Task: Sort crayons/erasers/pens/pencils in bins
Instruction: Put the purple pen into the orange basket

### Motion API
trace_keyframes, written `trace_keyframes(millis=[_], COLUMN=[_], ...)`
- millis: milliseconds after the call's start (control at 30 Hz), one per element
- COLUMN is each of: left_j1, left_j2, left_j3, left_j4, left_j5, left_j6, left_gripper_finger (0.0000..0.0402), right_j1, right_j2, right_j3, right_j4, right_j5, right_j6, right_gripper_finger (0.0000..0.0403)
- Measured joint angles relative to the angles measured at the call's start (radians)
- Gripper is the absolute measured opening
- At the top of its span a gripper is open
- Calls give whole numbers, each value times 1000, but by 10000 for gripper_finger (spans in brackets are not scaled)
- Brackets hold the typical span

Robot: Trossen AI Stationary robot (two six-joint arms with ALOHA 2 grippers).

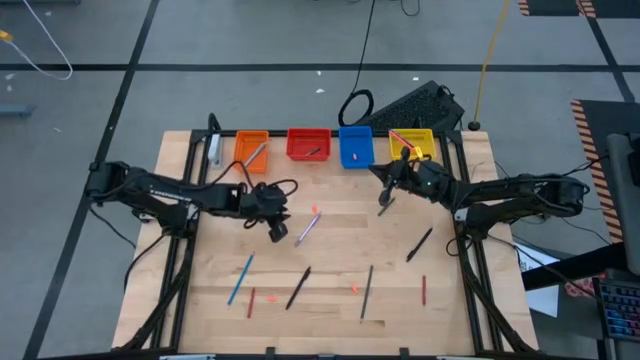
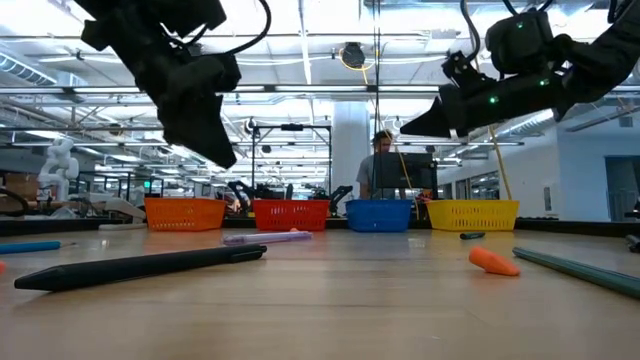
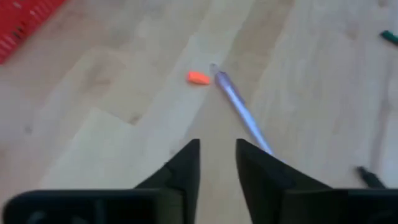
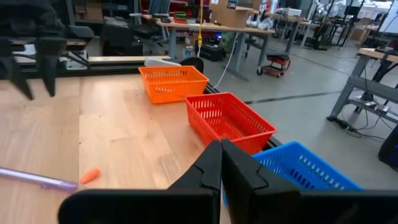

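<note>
High view: your left gripper [image 1: 277, 230] hangs over the bench [image 1: 200, 290] mid-left, just beside the purple pen [image 1: 307, 229]. Right gripper [image 1: 385, 200] sits in front of the blue bin [image 1: 355, 146] and yellow bin [image 1: 412, 142], gripping nothing. Orange bin [image 1: 251, 148] and red bin [image 1: 308, 143] complete the back row; other sticks lie scattered nearer the front.

Low view: both arms up off the bench; an eraser [image 2: 493, 261] lies at right.

Left wrist view: fingers [image 3: 186, 167] slightly apart, empty; pen and eraser [image 3: 198, 78] ahead.

Right wrist view: fingers [image 4: 209, 167] closed tight.
</note>
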Motion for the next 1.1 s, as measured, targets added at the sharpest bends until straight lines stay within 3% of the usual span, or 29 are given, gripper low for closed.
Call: trace_keyframes(millis=[233, 467, 767, 1100], left_j1=[-51, -55, -61, -60], left_j2=[55, 173, 343, 457], left_j3=[2, 20, 109, 186], left_j4=[111, 154, 162, 98], left_j5=[-1, -6, -7, -62], left_j6=[-70, -101, -138, -165], left_gripper_finger=[180, 207, 219, 192], right_j1=[0, 0, 0, 0], right_j2=[0, 0, 0, 0], right_j3=[0, 1, 1, 1], right_j4=[3, 11, -3, -2], right_j5=[0, 0, 0, 0], right_j6=[-6, -9, -16, -17], right_gripper_finger=[1, 0, 0, 0])
